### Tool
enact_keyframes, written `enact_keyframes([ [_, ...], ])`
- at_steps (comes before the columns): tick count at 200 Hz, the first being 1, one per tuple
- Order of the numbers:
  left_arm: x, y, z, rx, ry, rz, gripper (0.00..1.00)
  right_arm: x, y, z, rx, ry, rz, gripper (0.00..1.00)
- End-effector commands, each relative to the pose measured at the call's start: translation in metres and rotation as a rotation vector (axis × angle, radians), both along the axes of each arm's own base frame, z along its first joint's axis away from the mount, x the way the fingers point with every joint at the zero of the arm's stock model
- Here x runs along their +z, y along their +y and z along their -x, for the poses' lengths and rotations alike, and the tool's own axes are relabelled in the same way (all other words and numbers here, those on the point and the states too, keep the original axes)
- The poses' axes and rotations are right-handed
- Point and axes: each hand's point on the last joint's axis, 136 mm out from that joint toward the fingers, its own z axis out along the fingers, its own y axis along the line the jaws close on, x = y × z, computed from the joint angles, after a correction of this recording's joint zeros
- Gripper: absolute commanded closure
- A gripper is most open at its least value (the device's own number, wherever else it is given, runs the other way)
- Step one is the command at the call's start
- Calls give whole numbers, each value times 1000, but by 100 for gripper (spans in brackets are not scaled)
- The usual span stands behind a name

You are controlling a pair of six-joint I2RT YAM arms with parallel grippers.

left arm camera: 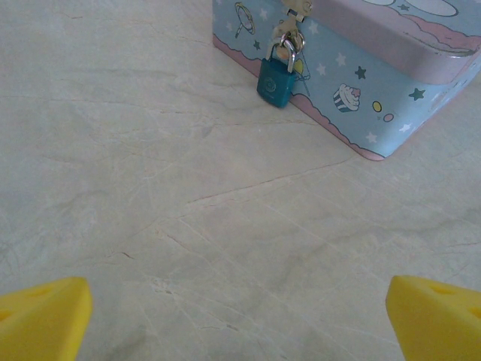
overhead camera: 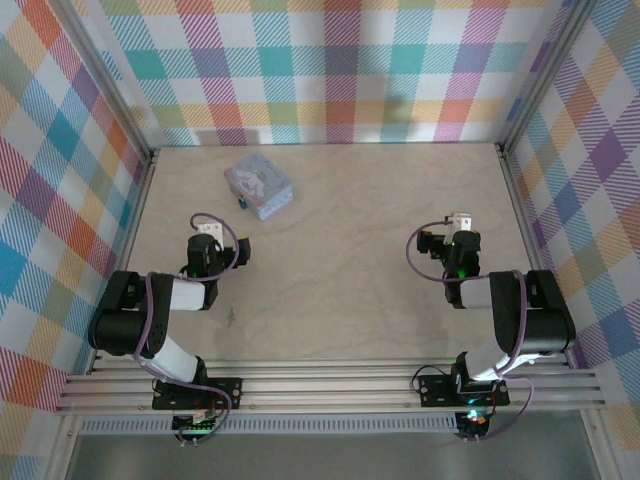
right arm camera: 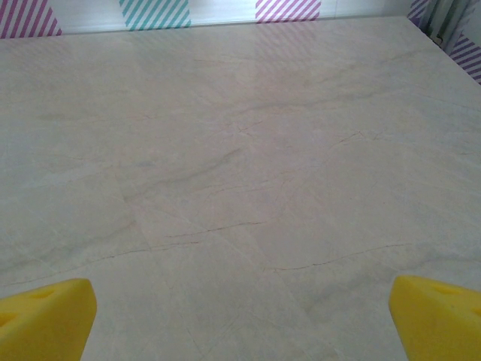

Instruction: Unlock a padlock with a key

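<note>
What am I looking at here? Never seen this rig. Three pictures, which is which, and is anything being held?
Two small robot arms are bolted at the near edge of a table. The overhead picture looks down from behind them: left gripper, right gripper. The other two come from cameras on each wrist; the yellow wedges at the bottom corners are fingertips. A pale blue tin sits on the table ahead of the left arm, with a small blue padlock hanging on its clasp. Both grippers are open and hold nothing.
</note>
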Motion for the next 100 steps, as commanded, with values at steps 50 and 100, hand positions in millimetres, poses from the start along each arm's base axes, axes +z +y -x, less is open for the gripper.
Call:
enact_keyframes([
  [50,32,3,-15,2,26,-9,0,36,9,9,54,-56,-27,0],
  [100,62,12,-2,66,132,0,0,66,4,42,-81,188,-228,0],
])
